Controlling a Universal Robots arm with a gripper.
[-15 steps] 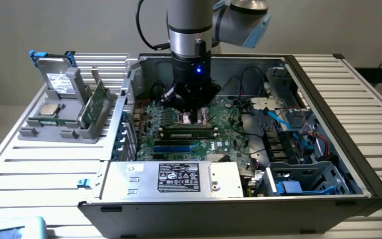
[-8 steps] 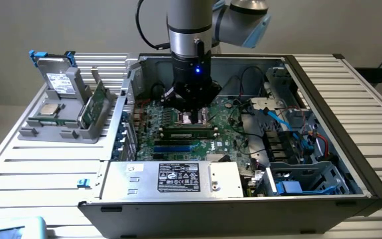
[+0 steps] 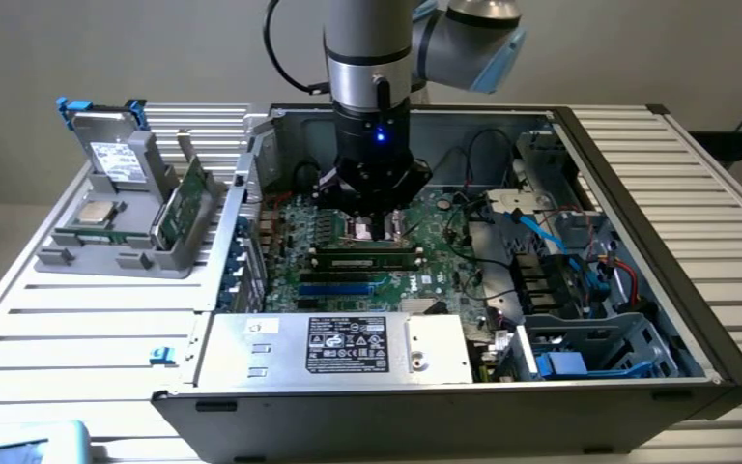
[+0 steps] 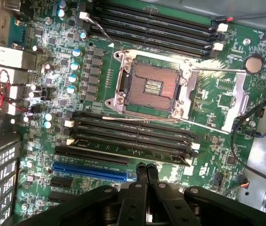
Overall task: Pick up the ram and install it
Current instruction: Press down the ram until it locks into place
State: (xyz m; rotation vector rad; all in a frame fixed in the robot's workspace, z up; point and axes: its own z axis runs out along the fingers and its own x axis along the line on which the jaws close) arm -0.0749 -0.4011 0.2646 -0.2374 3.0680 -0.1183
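The ram (image 3: 366,256), a long narrow green stick with dark chips, stands on edge in a slot of the large green motherboard (image 3: 455,232) inside the open computer case. My gripper (image 3: 374,232) hangs straight down just behind and above the ram. Whether it touches the ram, I cannot tell. In the wrist view the gripper (image 4: 147,168) is shut, fingertips pressed together with nothing between them, over the black memory slots (image 4: 128,136) beside the bare processor socket (image 4: 152,87).
A grey holder (image 3: 113,256) on the exterior view's left carries a grey boxy drive (image 3: 120,164) and another green board (image 3: 181,208) leaning on edge. The power supply (image 3: 345,346) fills the case's near side. Cables and drive cages (image 3: 578,280) crowd the exterior view's right.
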